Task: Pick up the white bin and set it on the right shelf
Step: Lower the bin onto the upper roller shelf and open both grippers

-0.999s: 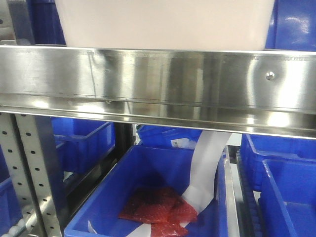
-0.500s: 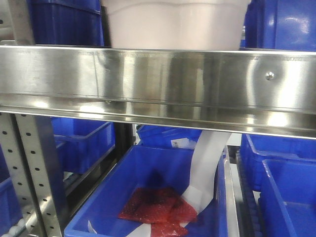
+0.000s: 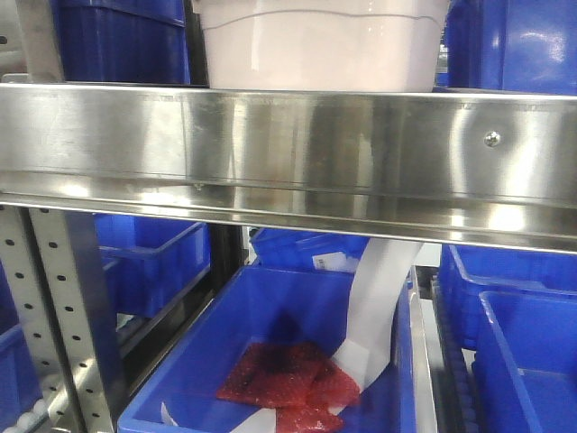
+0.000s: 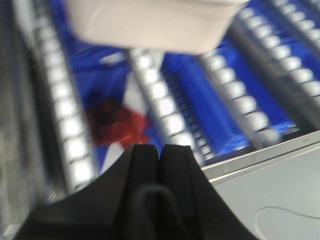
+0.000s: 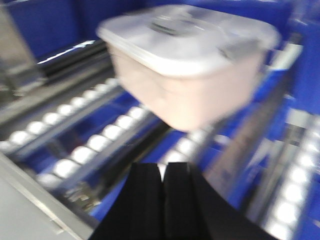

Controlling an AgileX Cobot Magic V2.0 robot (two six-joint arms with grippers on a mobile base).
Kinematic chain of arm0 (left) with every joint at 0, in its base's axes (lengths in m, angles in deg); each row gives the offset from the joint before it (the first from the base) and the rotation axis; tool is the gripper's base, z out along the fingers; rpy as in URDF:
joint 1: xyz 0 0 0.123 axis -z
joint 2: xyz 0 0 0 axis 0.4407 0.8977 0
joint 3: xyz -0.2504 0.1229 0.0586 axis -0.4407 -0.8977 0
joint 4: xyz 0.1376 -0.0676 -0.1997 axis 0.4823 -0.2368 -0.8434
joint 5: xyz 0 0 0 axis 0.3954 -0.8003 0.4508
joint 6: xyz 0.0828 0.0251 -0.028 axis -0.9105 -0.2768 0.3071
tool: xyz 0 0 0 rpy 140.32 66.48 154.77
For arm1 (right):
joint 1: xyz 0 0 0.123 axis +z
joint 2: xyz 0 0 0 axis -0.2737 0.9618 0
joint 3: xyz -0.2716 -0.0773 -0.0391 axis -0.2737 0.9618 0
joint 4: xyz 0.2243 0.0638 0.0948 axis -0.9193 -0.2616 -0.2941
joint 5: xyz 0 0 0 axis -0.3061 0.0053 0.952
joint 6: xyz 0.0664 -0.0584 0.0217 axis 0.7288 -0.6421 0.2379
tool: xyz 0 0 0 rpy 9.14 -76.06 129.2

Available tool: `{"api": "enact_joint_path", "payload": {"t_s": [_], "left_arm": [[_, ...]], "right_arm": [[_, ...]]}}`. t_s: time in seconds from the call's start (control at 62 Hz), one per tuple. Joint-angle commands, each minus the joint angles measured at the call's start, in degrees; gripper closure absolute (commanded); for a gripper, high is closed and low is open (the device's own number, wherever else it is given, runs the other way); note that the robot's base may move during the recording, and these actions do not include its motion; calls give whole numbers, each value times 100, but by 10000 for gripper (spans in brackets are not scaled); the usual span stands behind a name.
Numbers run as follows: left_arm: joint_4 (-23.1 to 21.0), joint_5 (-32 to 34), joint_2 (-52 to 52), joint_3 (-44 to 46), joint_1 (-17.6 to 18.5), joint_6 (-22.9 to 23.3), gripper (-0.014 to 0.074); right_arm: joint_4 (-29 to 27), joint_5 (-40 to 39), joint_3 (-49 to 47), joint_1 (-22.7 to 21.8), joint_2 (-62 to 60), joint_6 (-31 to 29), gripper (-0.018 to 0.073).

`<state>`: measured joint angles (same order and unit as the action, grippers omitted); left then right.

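The white bin (image 5: 187,70) sits on the right shelf (image 3: 288,149), on its roller tracks behind the broad front rail, and neither arm holds it. The left gripper (image 4: 161,152) has its black jaws pressed together on nothing, with the bin's underside just beyond and above them; the right gripper (image 5: 162,172) is likewise clenched and empty, with the bin a little way ahead. Both wrist views are blurred, so fine contact cannot be judged. The placement looks nearly complete, and the sensible thing now is to draw both arms straight back, clear of the rail, without nudging the bin along the rollers (image 5: 95,145), which would let it slide easily. The bin is a pale pinkish-white plastic tub with rounded corners, a curved moulded line along its side and a flat lid. The shelf is shiny brushed steel with a bolt head (image 3: 492,138) and perforated uprights (image 3: 54,316). Below sits a blue bin (image 3: 270,361) holding a red packet (image 3: 288,383) and a white paper strip (image 3: 374,307).
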<state>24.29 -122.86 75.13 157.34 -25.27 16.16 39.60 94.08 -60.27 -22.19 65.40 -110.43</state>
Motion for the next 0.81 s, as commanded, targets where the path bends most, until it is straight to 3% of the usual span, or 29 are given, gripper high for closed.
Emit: {"api": "enact_joint_path", "payload": {"t_s": [0.0, 0.226, 0.532, 0.645, 0.79], "left_arm": [[192, 404, -452, -119, 34, 298, 713], [261, 2119, -1607, -2073, 34, 334, 713], [248, 4939, -4087, -5410, 34, -202, 713], [248, 5322, -5012, -6315, 143, -290, 713], [206, 5239, -5888, -6985, 330, -290, 713]], "right_arm": [[-87, -1108, 654, 1, -620, 12, 497], [-69, -2687, 2452, 1, -2402, 1, 498], [-69, -2830, 3190, 1, -3827, 1, 497], [-69, -2851, 3190, 1, -3849, 1, 501], [-69, -2851, 3190, 1, -3849, 1, 503]]}}
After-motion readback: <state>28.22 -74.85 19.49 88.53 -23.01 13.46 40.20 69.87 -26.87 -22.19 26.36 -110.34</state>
